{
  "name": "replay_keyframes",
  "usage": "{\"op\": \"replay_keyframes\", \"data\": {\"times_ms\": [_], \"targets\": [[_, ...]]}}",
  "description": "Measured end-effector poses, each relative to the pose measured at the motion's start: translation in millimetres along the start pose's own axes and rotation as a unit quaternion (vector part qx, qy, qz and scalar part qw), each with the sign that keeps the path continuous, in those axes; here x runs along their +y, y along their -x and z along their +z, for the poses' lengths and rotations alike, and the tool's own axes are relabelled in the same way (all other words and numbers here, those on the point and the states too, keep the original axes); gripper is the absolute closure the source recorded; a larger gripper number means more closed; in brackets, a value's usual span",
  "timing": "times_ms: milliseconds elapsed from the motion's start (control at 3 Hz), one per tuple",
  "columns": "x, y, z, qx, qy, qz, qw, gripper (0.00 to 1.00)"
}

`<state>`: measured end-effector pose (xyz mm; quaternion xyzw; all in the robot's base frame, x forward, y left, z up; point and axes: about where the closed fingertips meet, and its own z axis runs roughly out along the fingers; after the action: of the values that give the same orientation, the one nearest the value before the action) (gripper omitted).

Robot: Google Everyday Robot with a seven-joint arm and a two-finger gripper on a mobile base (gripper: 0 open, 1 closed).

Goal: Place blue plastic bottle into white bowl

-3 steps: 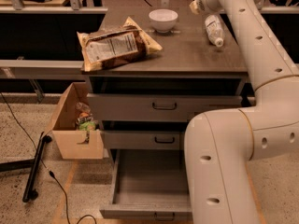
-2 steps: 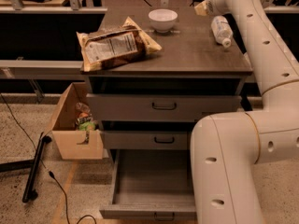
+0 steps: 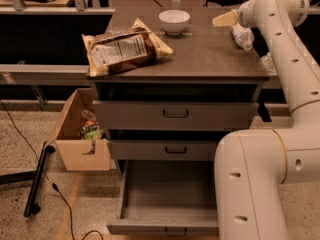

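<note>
The white bowl point(image 3: 174, 20) stands upright at the back middle of the dark cabinet top point(image 3: 200, 54). The blue plastic bottle point(image 3: 243, 36), pale with a white cap, lies on its side near the top's back right edge. My gripper point(image 3: 225, 20) is at the end of the white arm that comes in from the right, just above and left of the bottle and about a hand's width right of the bowl. The arm hides part of the bottle. I cannot see whether the gripper touches it.
A large brown chip bag point(image 3: 125, 51) lies on the left of the top. The cabinet's bottom drawer point(image 3: 170, 199) is pulled open. A cardboard box point(image 3: 82, 139) and a black pole point(image 3: 37, 184) are on the floor at left.
The arm's end has swung to the right, away from the bowl. The bottle has shifted a little to the right with it. The bowl and bag have not moved.
</note>
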<state>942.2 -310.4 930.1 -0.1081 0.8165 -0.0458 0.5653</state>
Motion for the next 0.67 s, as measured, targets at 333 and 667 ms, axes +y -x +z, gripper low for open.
{"op": "replay_keyframes", "data": {"times_ms": [333, 667], "targets": [[-30.8, -28.3, 6.0, 0.004, -0.027, 0.046, 0.9985, 0.0], [-46.6, -49.6, 11.7, 0.008, -0.041, 0.072, 0.9965, 0.0]]}}
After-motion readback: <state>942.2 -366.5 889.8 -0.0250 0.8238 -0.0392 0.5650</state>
